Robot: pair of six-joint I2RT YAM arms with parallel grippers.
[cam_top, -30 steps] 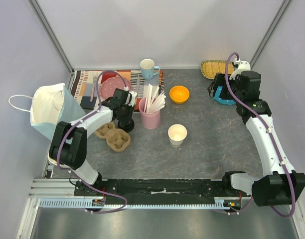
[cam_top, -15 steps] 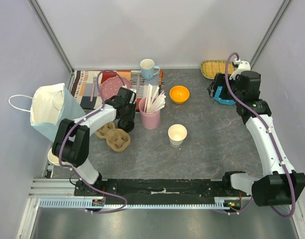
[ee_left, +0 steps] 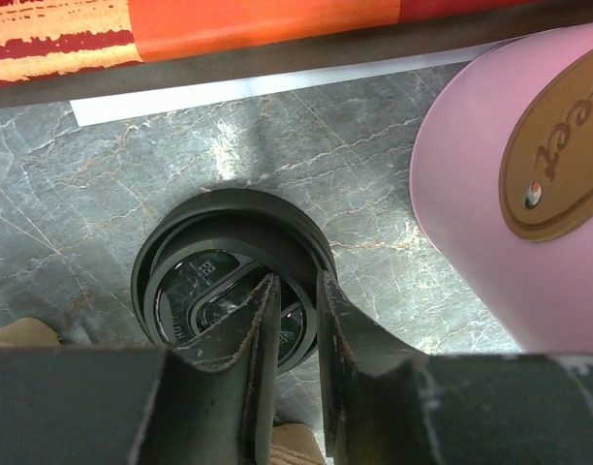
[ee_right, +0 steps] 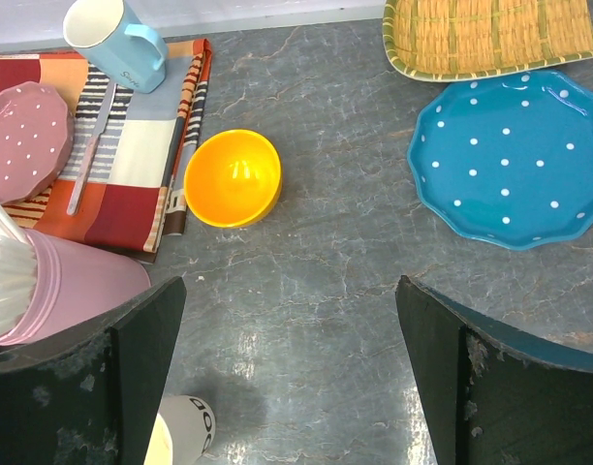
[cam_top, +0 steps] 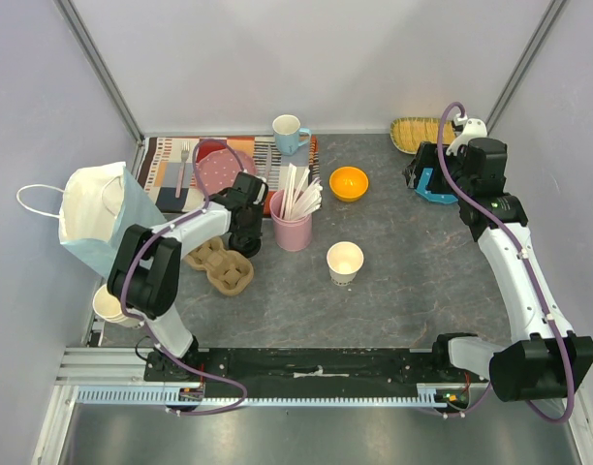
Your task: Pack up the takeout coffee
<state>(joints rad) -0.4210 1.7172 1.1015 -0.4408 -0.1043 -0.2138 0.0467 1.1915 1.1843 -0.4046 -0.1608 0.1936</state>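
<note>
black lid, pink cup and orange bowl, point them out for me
black lid (ee_left: 207, 271): left wrist view, on its top face.
pink cup (ee_left: 466, 242): left wrist view, on its side wall.
orange bowl (ee_right: 233, 178): right wrist view, inside the bowl.

Coffee lid (ee_left: 195, 271): glossy black plastic. Table (ee_left: 93, 184): matt grey, marbled stone look. Pink cup (ee_left: 471, 252): smooth, matt. Orange bowl (ee_right: 233, 178), blue plate (ee_right: 514, 160): glossy glaze. Tray (ee_right: 490, 34): woven straw. Placemat (ee_right: 132, 165): striped cloth. Cup carrier (cam_top: 229, 276): rough moulded cardboard. Bag (cam_top: 93, 218): creased paper.
</note>
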